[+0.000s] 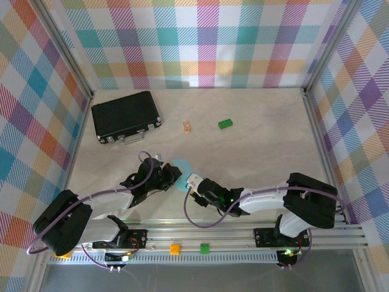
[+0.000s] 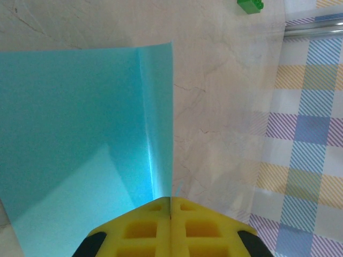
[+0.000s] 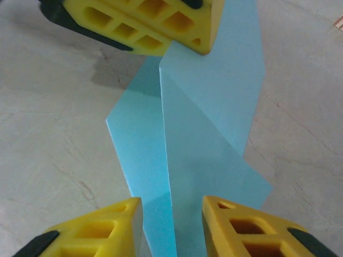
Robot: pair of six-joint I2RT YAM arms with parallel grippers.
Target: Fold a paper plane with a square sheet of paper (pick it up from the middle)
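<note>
The light blue square sheet of paper (image 1: 180, 165), folded along a centre crease, is held off the table by my left gripper alone. My left gripper (image 1: 172, 176) is shut on one edge of it; its yellow fingers (image 2: 144, 225) meet with the paper (image 2: 80, 134) pinched between them. In the right wrist view the paper (image 3: 214, 107) stands as a ridge, with the left gripper's fingers (image 3: 155, 21) clamped on its far end. My right gripper (image 3: 172, 217) is open, one yellow finger on each side of the near end, not pressing on it. From above, the right gripper (image 1: 193, 182) sits just right of the paper.
A black case (image 1: 126, 115) lies at the back left. A small orange piece (image 1: 186, 126) and a green brick (image 1: 226, 124) lie mid-table behind the grippers; the green brick (image 2: 250, 5) also shows ahead of the left gripper. Checked walls enclose the table on three sides.
</note>
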